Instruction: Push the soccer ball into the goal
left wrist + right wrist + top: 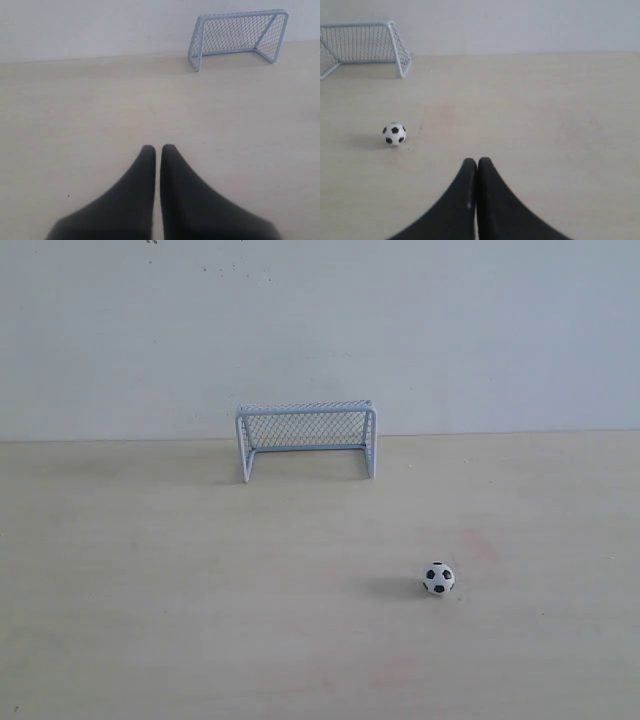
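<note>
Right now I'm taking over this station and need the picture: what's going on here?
Nothing is being handled yet. The soccer ball sits on the table, in front of the goal and to its right in the exterior view. The left tool and the right tool are both shut and touch nothing. Of the wrist views, only the right shows the ball; the push has not begun.

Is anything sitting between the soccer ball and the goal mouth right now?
No, only bare table lies between the soccer ball and the goal. The exterior view shows this, and the right wrist view agrees.
</note>
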